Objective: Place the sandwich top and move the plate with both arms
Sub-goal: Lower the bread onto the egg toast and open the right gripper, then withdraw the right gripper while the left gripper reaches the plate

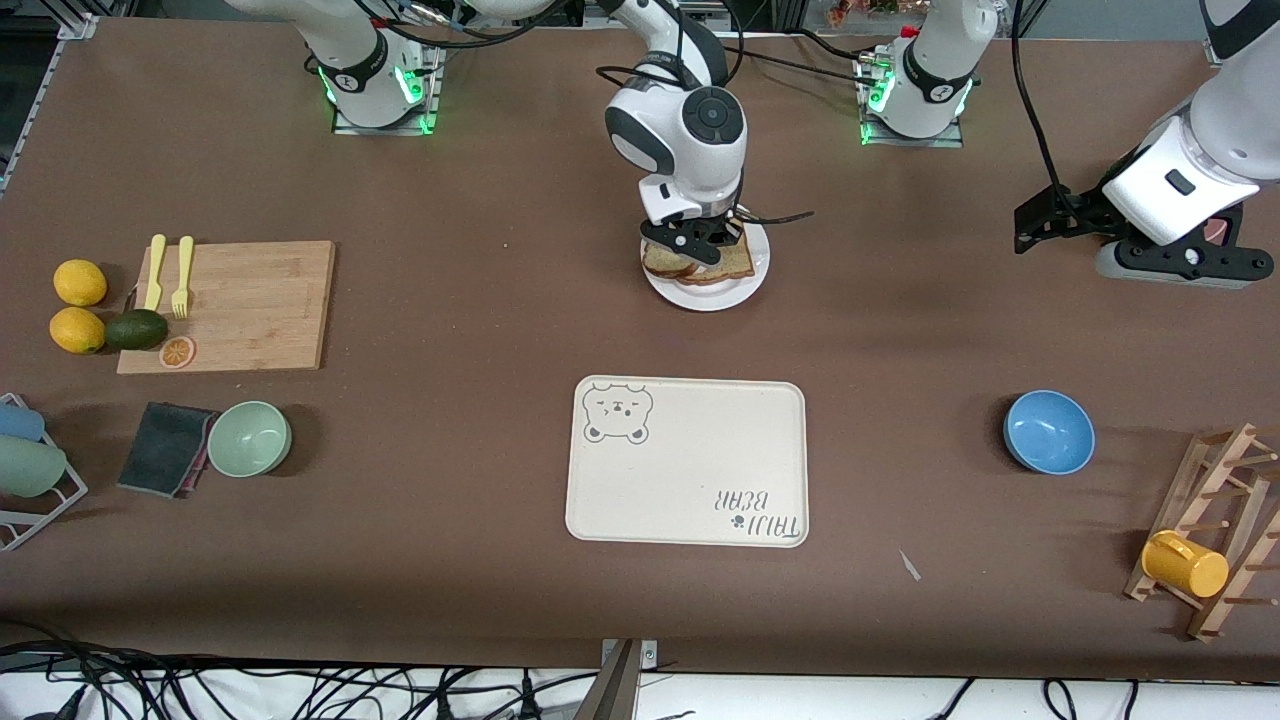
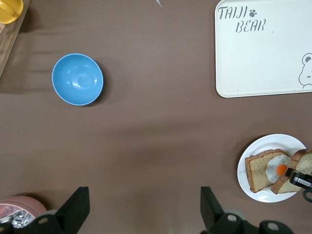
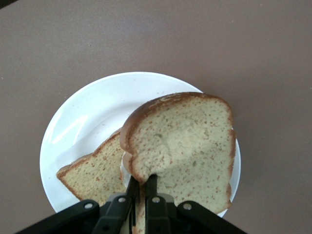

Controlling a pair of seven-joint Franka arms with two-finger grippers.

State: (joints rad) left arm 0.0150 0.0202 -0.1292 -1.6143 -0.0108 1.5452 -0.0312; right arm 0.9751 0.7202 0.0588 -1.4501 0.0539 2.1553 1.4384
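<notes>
The right gripper [image 1: 697, 247] is hanging over the white plate [image 1: 745, 290], its fingers [image 3: 152, 195] clamped together on the edge of the sandwich top [image 3: 187, 146]. The slice is tilting above the plate, partly covering the bread slice with the fried egg [image 2: 267, 168] that is lying on the plate beneath it. In the left wrist view the egg's orange yolk [image 2: 281, 169] is showing between the two slices.

The plate is sitting near the middle of the table, farther from the front camera than the cream bear-printed tray [image 1: 690, 500], with bare tabletop between them.

The left gripper [image 1: 1120, 245] is waiting in the air over the left arm's end of the table, its fingers [image 2: 75, 209] spread fully apart and holding nothing. A blue bowl [image 1: 1048, 431] is resting on the table below it, nearer to the front camera, beside a wooden rack [image 1: 1225, 530] carrying a yellow cup [image 1: 1185, 564].

Toward the right arm's end, a wooden cutting board [image 1: 250, 305] is bearing two yellow utensils [image 1: 168, 275] and an orange slice [image 1: 177, 351]. Two lemons [image 1: 79, 306] and an avocado [image 1: 136, 329] are lying just beside the board. A green bowl [image 1: 250, 438] is standing next to a dark cloth [image 1: 165, 448], nearer to the front camera than the board.
</notes>
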